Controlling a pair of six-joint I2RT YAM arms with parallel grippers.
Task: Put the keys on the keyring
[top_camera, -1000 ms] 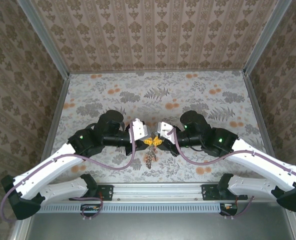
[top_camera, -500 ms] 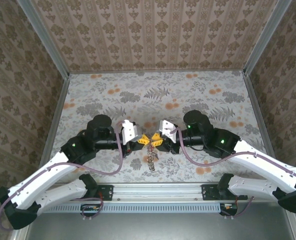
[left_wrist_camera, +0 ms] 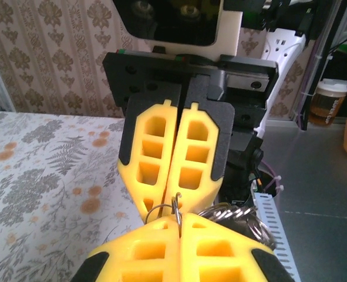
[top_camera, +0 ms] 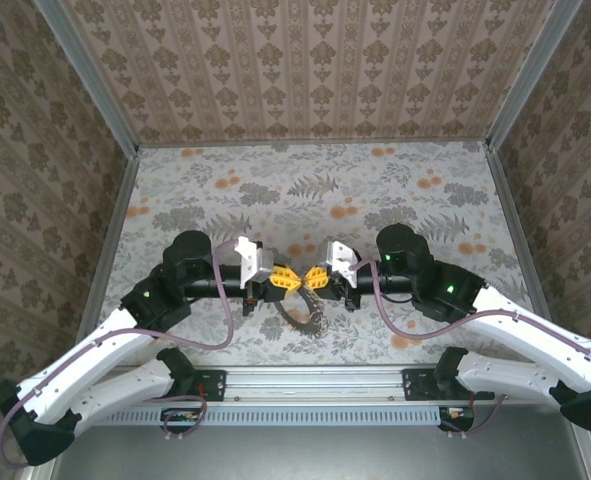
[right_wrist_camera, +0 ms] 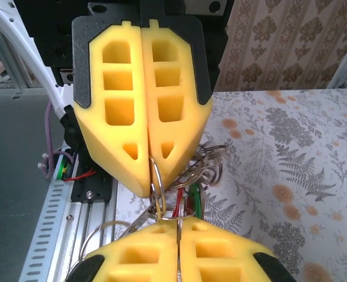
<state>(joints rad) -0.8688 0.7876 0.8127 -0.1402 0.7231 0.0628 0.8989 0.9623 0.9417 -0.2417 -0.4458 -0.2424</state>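
step: threading, judged under way | left gripper [top_camera: 290,281]: centre frame, yellow fingers pinched on wire of large dark coiled metal keyring [top_camera: 310,312] | keyring: hangs below pinch, long axis toward lower edge, slightly rightward | small silver keys, red and green tags [right_wrist_camera: 186,202]: among loops, threading unclear | right gripper [top_camera: 307,280]: clamped on same wire, tip to tip | next: spread coil, slide key gently

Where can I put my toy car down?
The far half of the table, between the back wall and the left arm and right arm, is bare. The near middle is crowded: both arms' fingers meet there, pinching the keyring.
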